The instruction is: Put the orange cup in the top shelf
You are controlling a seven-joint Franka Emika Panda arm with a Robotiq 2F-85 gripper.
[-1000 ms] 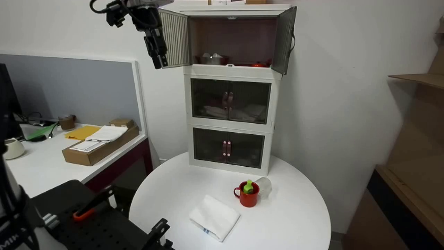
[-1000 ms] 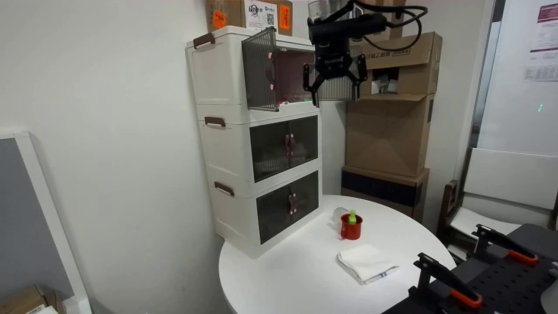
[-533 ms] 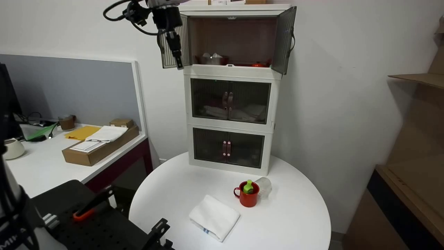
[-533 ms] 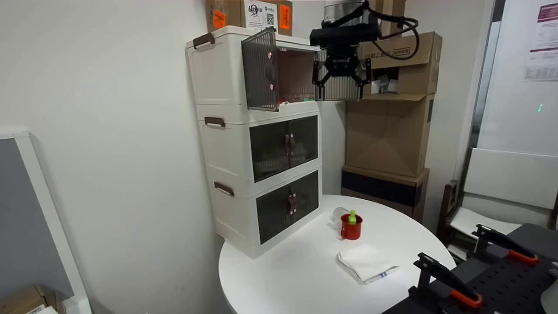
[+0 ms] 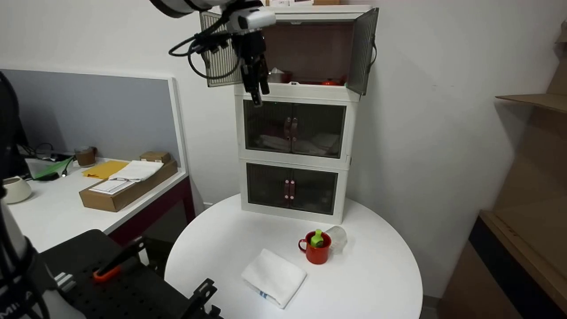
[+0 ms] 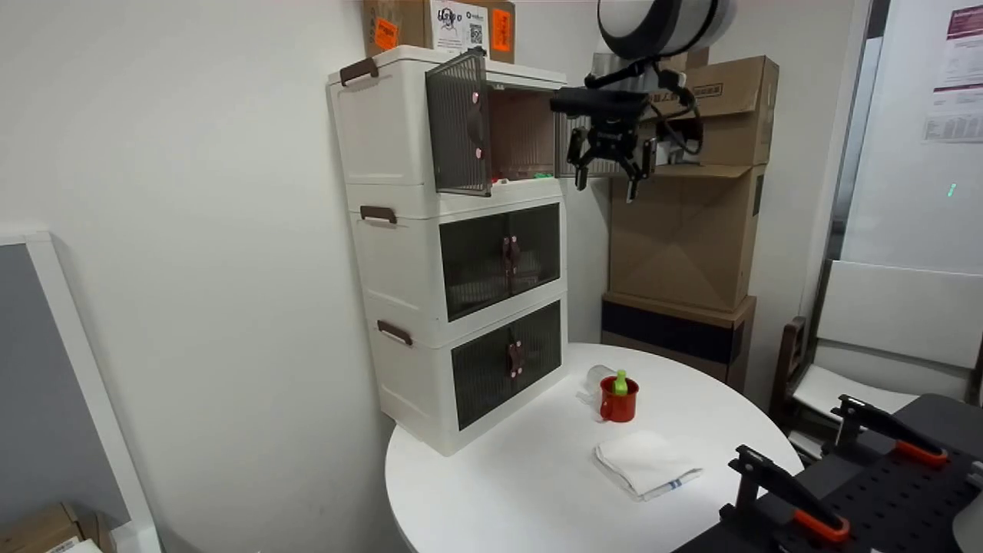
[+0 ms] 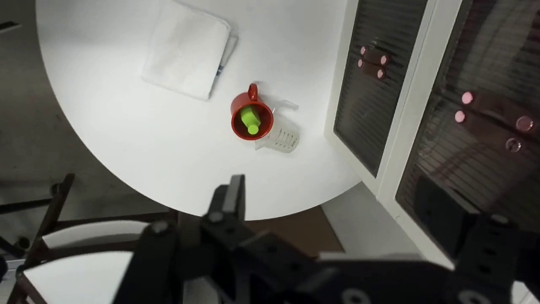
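Still, small red-orange cup [image 5: 317, 255], lime-green bottle-shaped thing [image 7: 249, 117] inside, stands upright, unmoved, on round white table [image 5: 376, 274]. Transparent measuring cup [image 7: 287, 139] lies tipped just beside; folded white cloth [image 5: 274, 277] near. High above, black two-fingered gripper [image 6: 607, 189] slides sideways from in front of ribbed grey door [image 5: 223, 63] to in front of edge of brown-walled top shelf [image 5: 310, 51], fingers spread, nothing between. Looks like level move high above table; grasp not yet begun. Shelf opening seems ready. Green thing poking above rim could foul grip.
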